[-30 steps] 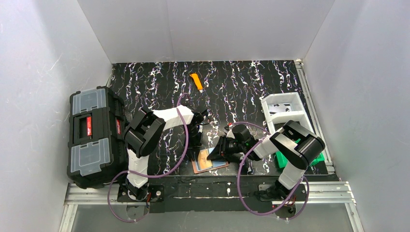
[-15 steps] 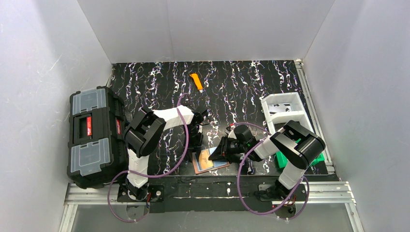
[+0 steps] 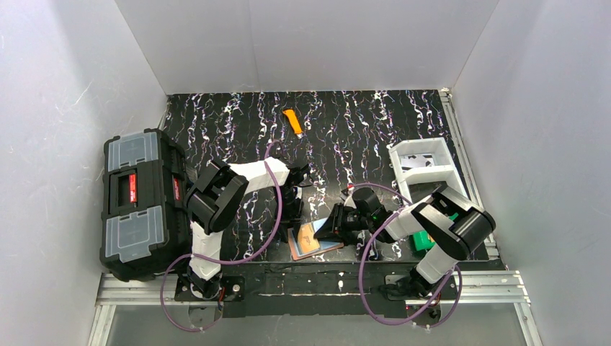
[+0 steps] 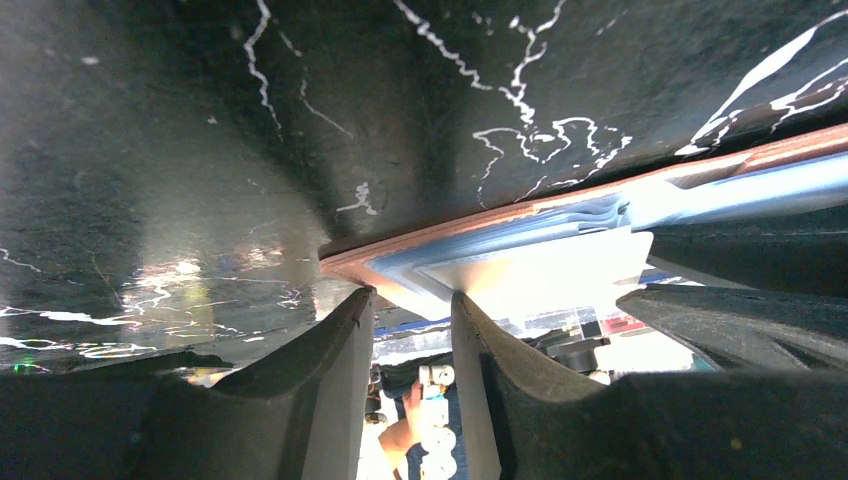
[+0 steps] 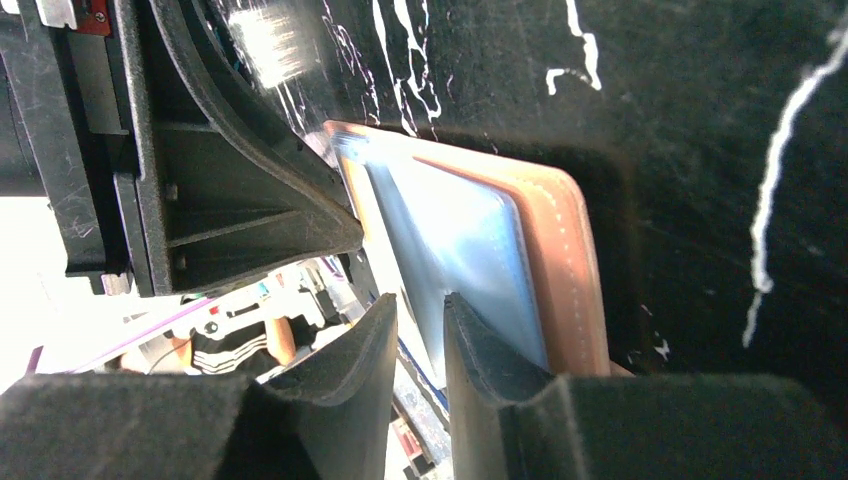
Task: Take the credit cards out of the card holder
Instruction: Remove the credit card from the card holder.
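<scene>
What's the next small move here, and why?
Probably the right gripper should draw the pale blue card out of the card holder: it straddles the card's edge, while the left gripper brackets the holder's corner, seemingly to steady it.

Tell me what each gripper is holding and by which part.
Right gripper holds nothing yet; its fingers stand part open around the pale blue card's edge. Left gripper sits at a corner of the card holder; whether it grips cannot be told.
</scene>
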Robot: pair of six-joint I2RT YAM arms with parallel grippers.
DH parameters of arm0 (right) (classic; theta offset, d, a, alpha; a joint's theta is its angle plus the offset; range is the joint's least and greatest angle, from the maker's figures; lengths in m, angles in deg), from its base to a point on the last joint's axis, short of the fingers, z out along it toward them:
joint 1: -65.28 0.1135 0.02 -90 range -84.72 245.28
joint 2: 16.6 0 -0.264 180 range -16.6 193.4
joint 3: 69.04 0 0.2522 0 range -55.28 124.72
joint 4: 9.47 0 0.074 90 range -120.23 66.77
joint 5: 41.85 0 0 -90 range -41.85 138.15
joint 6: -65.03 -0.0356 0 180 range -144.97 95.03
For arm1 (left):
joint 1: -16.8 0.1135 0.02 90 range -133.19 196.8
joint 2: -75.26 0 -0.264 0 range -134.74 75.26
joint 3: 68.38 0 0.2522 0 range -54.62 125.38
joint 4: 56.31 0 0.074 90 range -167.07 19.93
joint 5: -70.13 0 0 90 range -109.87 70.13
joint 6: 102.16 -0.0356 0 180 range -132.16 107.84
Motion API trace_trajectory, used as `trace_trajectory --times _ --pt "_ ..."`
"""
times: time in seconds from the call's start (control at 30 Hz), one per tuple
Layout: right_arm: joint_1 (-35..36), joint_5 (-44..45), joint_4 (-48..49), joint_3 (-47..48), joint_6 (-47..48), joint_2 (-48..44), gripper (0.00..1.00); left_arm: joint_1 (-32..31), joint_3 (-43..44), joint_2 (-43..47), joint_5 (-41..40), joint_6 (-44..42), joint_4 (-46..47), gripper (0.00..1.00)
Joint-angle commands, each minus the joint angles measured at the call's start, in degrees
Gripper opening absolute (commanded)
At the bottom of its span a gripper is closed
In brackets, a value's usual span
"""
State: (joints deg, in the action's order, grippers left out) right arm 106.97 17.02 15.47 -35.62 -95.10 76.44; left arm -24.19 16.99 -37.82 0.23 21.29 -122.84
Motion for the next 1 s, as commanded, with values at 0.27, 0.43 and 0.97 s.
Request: trace_trajectory --times 0.27,0.43,0.97 --pt "-0.2 1.7 -3.4 -0.2 2.0 -1.1 0.24 -0.4 -2.5 -4.6 -10.2 0.4 9.7 0.33" --pt "-0.2 1.1 -2.4 0.0 2.2 -1.4 0.24 -0.3 -2.6 -4.5 -10.0 0.2 9.7 0.33" --pt "1.5 -0.8 -4.1 4.3 4.9 -0.3 0.25 -0.4 -2.4 -4.9 -9.7 0.2 9.7 0.33"
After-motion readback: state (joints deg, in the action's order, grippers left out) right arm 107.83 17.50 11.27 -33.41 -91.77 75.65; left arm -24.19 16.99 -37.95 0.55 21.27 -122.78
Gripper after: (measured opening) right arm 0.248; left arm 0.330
